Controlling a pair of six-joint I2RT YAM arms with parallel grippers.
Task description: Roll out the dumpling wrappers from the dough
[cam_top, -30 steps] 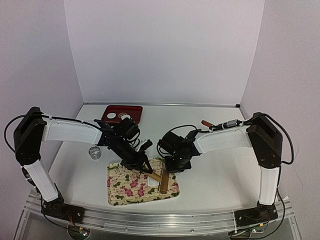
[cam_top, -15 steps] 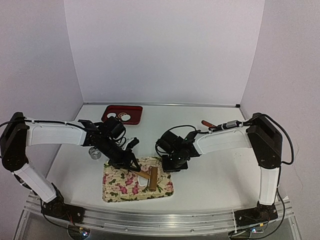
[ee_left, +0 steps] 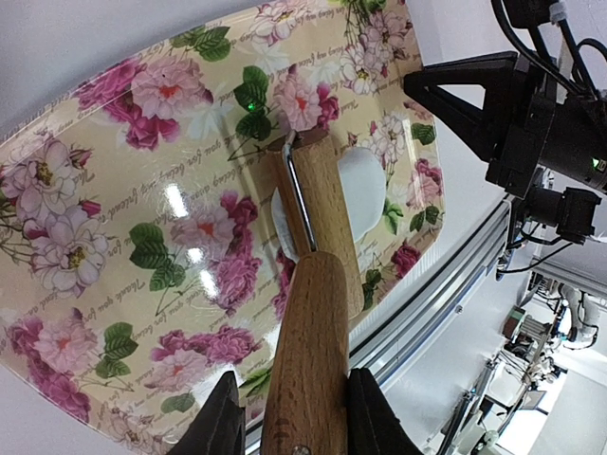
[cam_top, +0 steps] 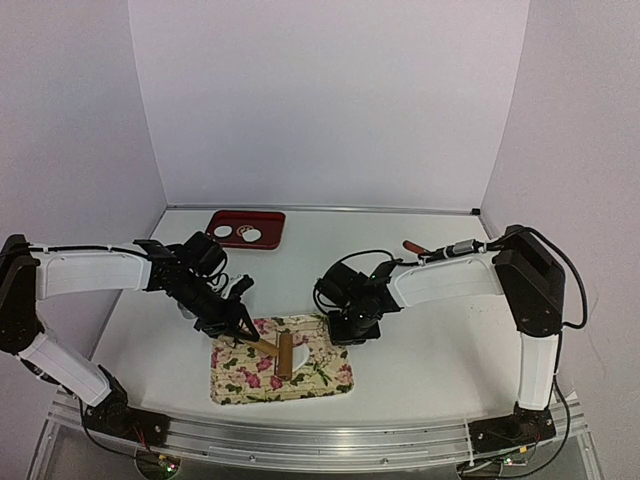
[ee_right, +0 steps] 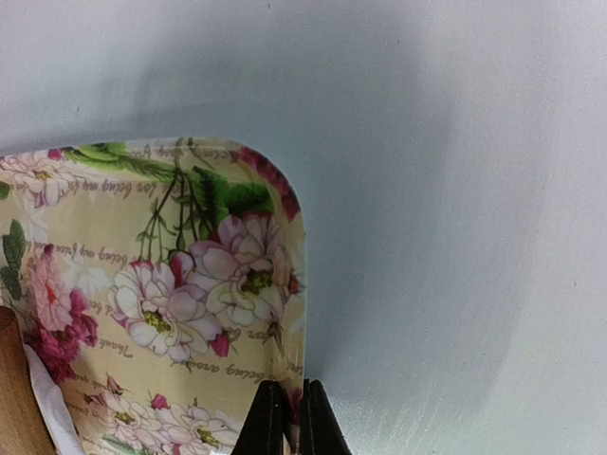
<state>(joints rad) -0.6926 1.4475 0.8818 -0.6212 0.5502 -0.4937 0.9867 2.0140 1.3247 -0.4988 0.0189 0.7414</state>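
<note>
A wooden rolling pin (cam_top: 283,352) lies across the floral tray (cam_top: 320,385), its roller (ee_left: 321,204) resting on a flat white piece of dough (ee_left: 368,194). My left gripper (ee_left: 296,417) is shut on the pin's handle (ee_left: 308,351), coming in from the tray's left (cam_top: 240,335). My right gripper (ee_right: 289,417) is shut on the floral tray's rim (ee_right: 296,284) at its far right corner (cam_top: 345,330). Two dumpling wrappers (cam_top: 222,232) (cam_top: 252,235), small white discs, lie on a red tray (cam_top: 272,222) at the back.
A brown-handled tool (cam_top: 415,247) lies on the table behind the right arm. The metal rail (cam_top: 320,440) runs along the near edge, just past the floral tray. The right gripper's black body (ee_left: 474,95) stands close beside the roller's far end.
The left arm has drawn the rolling pin leftward across the floral tray, over the dough. The right gripper has kept its hold on the rim.
</note>
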